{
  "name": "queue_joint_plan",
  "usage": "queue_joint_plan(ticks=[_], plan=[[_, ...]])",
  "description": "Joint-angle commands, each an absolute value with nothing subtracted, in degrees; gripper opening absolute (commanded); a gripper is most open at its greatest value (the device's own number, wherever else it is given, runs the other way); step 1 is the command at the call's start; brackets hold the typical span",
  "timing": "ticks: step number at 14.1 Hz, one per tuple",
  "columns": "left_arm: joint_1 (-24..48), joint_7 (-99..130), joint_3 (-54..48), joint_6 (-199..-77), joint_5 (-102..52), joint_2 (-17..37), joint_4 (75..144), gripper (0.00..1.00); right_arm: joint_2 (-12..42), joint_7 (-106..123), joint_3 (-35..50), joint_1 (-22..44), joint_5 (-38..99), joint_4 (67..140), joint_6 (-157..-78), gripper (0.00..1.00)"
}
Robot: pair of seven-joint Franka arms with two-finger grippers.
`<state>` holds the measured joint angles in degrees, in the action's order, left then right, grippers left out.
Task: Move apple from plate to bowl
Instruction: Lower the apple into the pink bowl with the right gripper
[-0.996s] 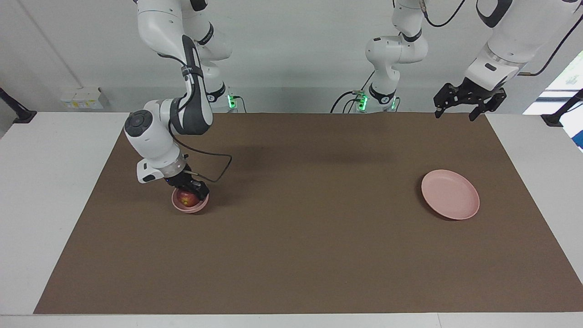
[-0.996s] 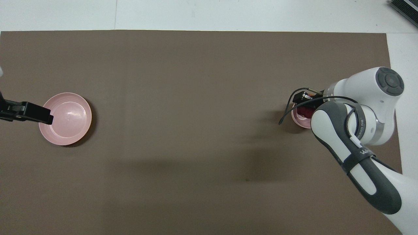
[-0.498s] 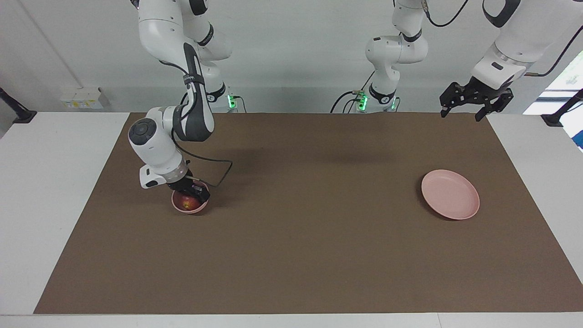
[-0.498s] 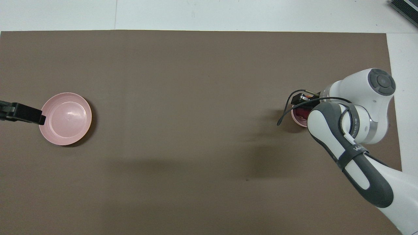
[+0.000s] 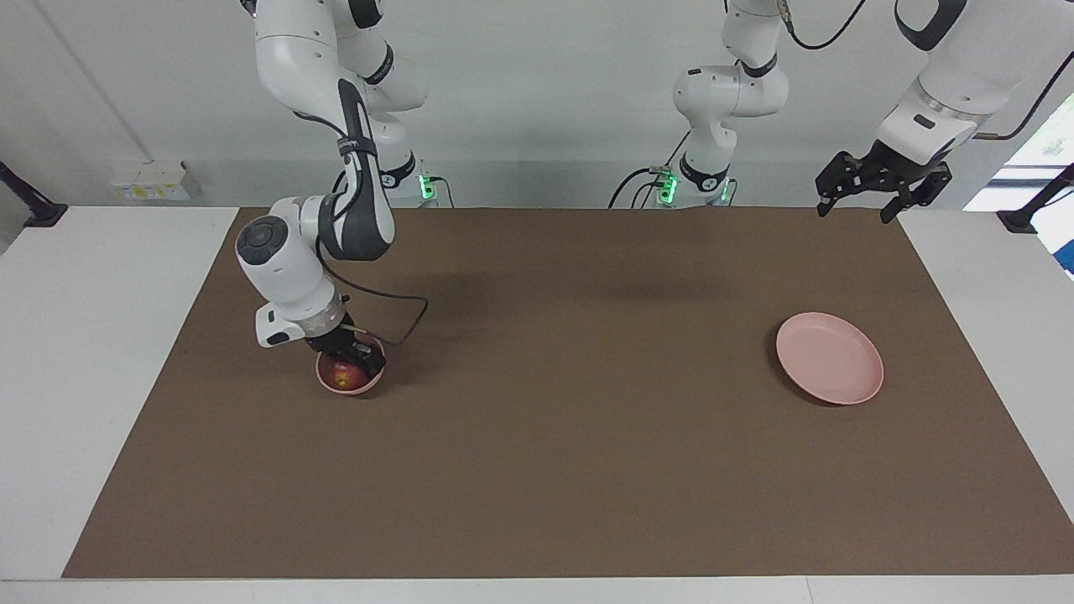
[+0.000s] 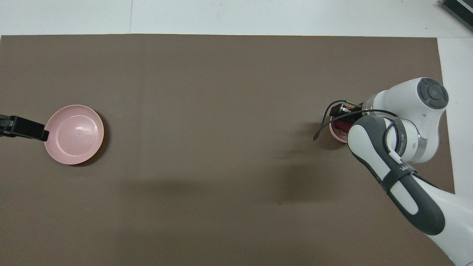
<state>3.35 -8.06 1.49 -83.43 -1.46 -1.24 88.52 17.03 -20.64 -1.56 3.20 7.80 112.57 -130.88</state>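
Note:
The dark red apple (image 5: 342, 372) lies in the small pink bowl (image 5: 352, 388) toward the right arm's end of the table. My right gripper (image 5: 351, 356) is down at the bowl, right on top of the apple and touching it. In the overhead view the right arm covers most of the bowl (image 6: 336, 136); a sliver of the apple (image 6: 342, 128) shows. The wide pink plate (image 5: 829, 359) is empty toward the left arm's end of the table. My left gripper (image 5: 856, 205) is open and empty, raised high in the air, and waits.
A brown mat (image 5: 570, 436) covers most of the white table. The right wrist's black cable (image 5: 403, 323) loops out beside the bowl. In the overhead view the left gripper (image 6: 26, 127) shows as a dark bar beside the plate (image 6: 74, 135).
The apple sits a little lower in the bowl than a second ago, and the right wrist has shifted slightly. The left gripper has moved slightly away from the plate.

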Motion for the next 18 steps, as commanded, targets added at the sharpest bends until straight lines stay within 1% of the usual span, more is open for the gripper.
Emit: queue_joint_plan(ticks=[1, 7, 8, 10, 11, 12, 13, 14, 18], plan=[[4.0, -8.3, 2.0, -84.2, -0.6, -2.3, 89.6, 1.00, 16.9, -19.9, -1.4, 3.0, 6.6, 113.1, -131.3, 0.00], [4.0, -8.3, 2.0, -84.2, -0.6, -2.3, 89.6, 1.00, 16.8, -19.7, -1.4, 2.9, 6.6, 114.3, -131.0, 0.00], [4.0, -8.3, 2.0, -84.2, -0.6, -2.3, 89.6, 1.00, 16.8, -19.6, -1.4, 2.9, 6.6, 114.3, -131.0, 0.03], [4.0, -8.3, 2.0, -84.2, -0.6, -2.3, 89.6, 1.00, 16.8, -19.2, -1.4, 2.9, 6.5, 114.3, -131.0, 0.41], [4.0, -8.3, 2.0, -84.2, -0.6, -2.3, 89.6, 1.00, 16.8, -19.2, -1.4, 2.9, 6.1, 114.3, -131.0, 0.47], [4.0, -8.3, 2.0, -84.2, -0.6, -2.3, 89.6, 1.00, 16.8, -19.2, -1.4, 2.9, 5.4, 114.2, -131.0, 0.64], [4.0, -8.3, 2.0, -84.2, -0.6, -2.3, 89.6, 1.00, 16.8, -19.6, -1.4, 2.9, 5.4, 114.2, -131.1, 0.95], [4.0, -8.3, 2.0, -84.2, -0.6, -2.3, 89.6, 1.00, 16.9, -20.2, -1.3, 2.9, 5.4, 114.0, -131.1, 1.00], [4.0, -8.3, 2.0, -84.2, -0.6, -2.3, 89.6, 1.00, 17.0, -20.2, -1.4, 2.8, 5.4, 113.6, -130.9, 1.00]])
